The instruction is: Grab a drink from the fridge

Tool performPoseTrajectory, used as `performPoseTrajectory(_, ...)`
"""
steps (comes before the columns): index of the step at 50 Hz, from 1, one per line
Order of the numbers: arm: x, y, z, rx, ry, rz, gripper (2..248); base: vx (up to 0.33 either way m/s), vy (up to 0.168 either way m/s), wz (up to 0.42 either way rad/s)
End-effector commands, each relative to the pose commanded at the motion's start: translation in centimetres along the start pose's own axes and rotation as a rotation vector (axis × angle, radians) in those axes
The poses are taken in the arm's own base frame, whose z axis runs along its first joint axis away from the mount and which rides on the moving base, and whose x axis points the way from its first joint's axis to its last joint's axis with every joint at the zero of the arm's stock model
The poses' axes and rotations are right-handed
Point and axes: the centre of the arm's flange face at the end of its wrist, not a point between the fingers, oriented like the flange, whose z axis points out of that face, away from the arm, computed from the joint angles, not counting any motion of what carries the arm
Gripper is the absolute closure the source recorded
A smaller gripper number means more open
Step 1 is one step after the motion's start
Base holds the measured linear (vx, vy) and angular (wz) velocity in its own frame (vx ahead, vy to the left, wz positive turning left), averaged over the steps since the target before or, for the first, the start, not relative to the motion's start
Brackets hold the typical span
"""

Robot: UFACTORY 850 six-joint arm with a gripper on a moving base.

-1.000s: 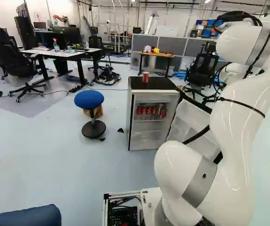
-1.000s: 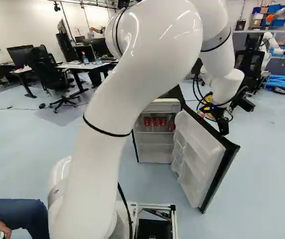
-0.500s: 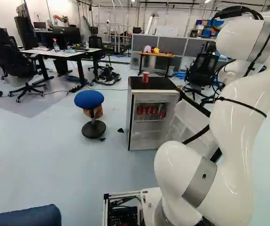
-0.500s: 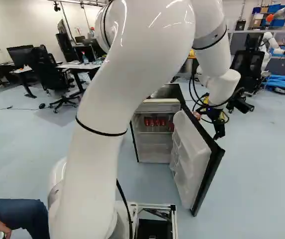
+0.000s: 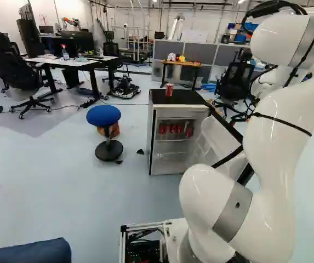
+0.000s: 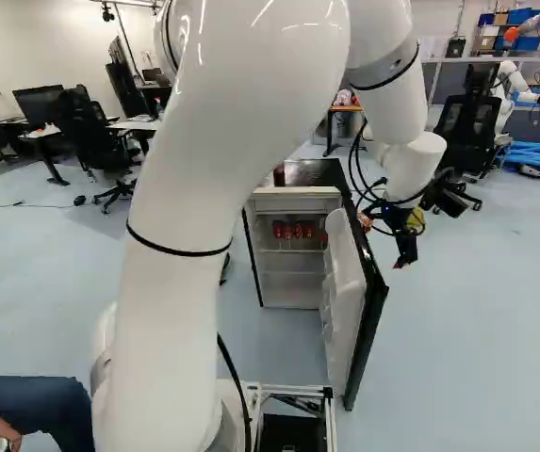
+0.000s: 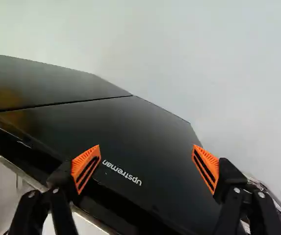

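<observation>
Fridge (image 5: 182, 113): door (image 6: 341, 301) open. Red drink cans (image 5: 173, 129) inside fridge, upper part; one more red can (image 5: 169, 90) upright on fridge top. Claw (image 6: 402, 263) by outer face of fridge door, fingers wide apart; contact cannot be told. Blue stool (image 5: 103, 115) left of fridge, left base view.

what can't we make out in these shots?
- Anything behind the front cans: both base views, those cans hide it.
- Lower outer corner of fridge door: left base view, behind the arm.
- Whether the gripper touches the door: right base view, too small.
</observation>
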Motion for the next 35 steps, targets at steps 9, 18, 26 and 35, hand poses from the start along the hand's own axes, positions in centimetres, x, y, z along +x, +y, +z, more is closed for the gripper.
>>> performPoseTrajectory(9, -1.2, -0.1, -0.1, -0.002, -0.011, -0.005, 3, 0.0, 0.0, 0.0)
performPoseTrajectory(18, -2.3, -0.3, -0.2, -0.004, -0.021, -0.012, 3, 0.0, 0.0, 0.0)
performPoseTrajectory(26, -3.4, -0.7, -0.3, -0.005, -0.031, -0.022, 3, 0.0, 0.0, 0.0)
performPoseTrajectory(35, -4.7, -1.1, -0.3, -0.006, -0.042, -0.034, 3, 0.0, 0.0, 0.0)
